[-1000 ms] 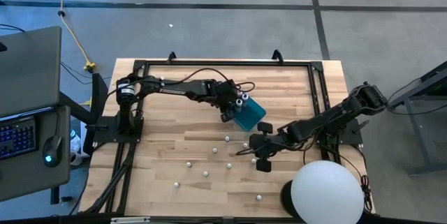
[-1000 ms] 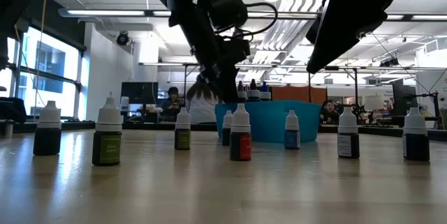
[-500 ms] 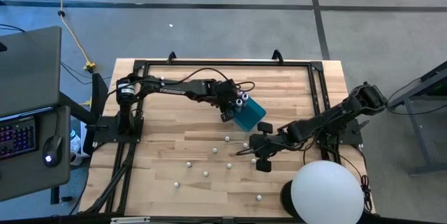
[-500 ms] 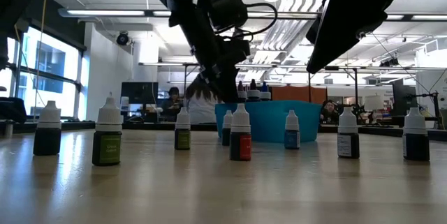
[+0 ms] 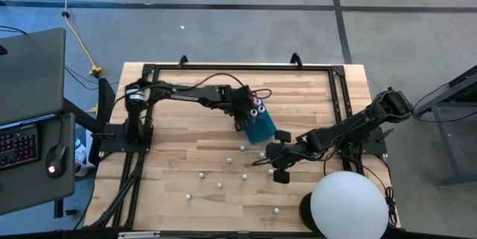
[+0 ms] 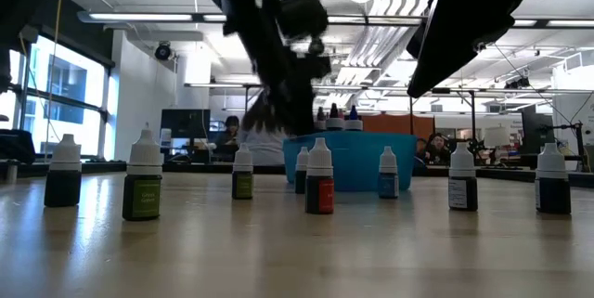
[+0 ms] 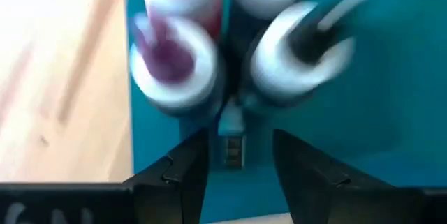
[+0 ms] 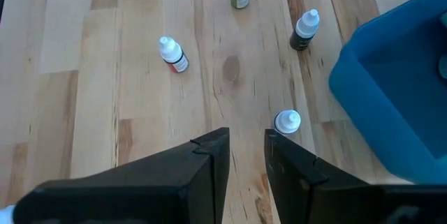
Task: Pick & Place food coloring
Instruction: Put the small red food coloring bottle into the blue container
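The teal box (image 5: 262,129) stands on the table's middle and holds a few food coloring bottles (image 7: 171,63) with pink and dark tops. My left gripper (image 7: 241,147) hangs open over the box's left rim, pointing steeply down. Several more food coloring bottles (image 5: 229,159) stand upright on the wood, nearer the front; the low view shows them in a row (image 6: 144,185). My right gripper (image 8: 247,147) hovers open above the table to the right of these, with one white-capped bottle (image 8: 287,121) just beyond its fingertips. My left gripper has a finger on either side of a small bottle in the box. Whether the fingers touch it, I cannot tell. My right gripper touches nothing.
A large white ball-shaped thing (image 5: 349,203) stands at the near right corner. Black frame rails (image 5: 238,68) run along the table's far edge and sides. A laptop and keyboard (image 5: 19,146) sit beyond the left edge. People show in the room behind.
My left gripper has opened over the box without leaving its place. The teal box has shifted a little toward the table's left and near edges and turned slightly, the bottles inside going with it.
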Controlling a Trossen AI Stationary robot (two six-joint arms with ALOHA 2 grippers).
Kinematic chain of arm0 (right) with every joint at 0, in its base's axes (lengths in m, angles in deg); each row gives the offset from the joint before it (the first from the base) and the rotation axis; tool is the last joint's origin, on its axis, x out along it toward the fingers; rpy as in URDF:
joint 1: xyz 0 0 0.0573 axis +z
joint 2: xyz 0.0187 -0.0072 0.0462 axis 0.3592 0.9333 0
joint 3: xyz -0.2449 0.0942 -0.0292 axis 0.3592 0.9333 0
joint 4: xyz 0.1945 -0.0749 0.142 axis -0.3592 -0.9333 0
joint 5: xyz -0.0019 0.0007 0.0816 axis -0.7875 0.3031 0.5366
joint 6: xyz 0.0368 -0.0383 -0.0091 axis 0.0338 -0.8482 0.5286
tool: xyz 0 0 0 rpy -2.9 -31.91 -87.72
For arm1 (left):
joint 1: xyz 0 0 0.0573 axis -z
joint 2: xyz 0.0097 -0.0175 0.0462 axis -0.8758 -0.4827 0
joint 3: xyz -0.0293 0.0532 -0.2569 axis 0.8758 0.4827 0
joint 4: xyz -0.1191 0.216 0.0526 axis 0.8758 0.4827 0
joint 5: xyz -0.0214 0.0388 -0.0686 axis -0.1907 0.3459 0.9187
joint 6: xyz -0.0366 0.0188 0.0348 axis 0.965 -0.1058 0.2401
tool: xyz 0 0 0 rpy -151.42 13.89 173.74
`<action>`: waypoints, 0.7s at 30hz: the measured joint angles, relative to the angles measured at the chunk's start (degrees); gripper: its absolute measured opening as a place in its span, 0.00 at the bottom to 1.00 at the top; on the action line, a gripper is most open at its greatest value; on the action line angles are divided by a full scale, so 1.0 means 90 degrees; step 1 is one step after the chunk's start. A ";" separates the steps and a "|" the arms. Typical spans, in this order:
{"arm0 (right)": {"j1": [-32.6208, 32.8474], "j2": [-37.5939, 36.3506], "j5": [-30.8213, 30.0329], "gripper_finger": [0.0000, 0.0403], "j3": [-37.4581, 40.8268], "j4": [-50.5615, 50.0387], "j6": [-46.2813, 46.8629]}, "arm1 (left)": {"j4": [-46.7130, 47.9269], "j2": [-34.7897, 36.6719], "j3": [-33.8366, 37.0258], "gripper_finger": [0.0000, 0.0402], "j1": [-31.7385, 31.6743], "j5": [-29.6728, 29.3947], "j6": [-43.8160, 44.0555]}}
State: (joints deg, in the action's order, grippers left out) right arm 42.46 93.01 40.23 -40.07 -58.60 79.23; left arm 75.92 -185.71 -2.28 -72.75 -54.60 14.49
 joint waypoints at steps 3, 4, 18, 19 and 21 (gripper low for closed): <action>-0.0003 0.0000 0.0000 0.20 0.0000 0.0004 -0.0001 | 0.0237 0.0263 -0.0028 0.38 0.0005 0.0023 -0.0079; -0.0003 0.0000 -0.0002 0.20 0.0000 0.0009 -0.0003 | 0.0503 0.0346 0.0001 0.38 0.0004 0.0020 -0.0147; -0.0165 0.0424 0.0113 0.24 0.0000 0.1616 -0.1219 | 0.3972 0.1191 -0.1964 0.38 0.0201 -0.0080 -0.0168; -0.0205 0.0567 0.0301 0.25 0.0000 0.1877 -0.1398 | 0.4099 0.1258 -0.2080 0.38 0.0256 -0.0171 -0.0168; -0.0279 0.0856 0.0563 0.30 0.0000 0.2256 -0.1696 | 0.4307 0.1429 -0.2193 0.38 0.0377 -0.0367 -0.0168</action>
State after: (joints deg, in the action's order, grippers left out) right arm 39.96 100.72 45.29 -40.07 -38.30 63.96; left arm 114.68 -172.85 -22.02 -69.36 -57.90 12.98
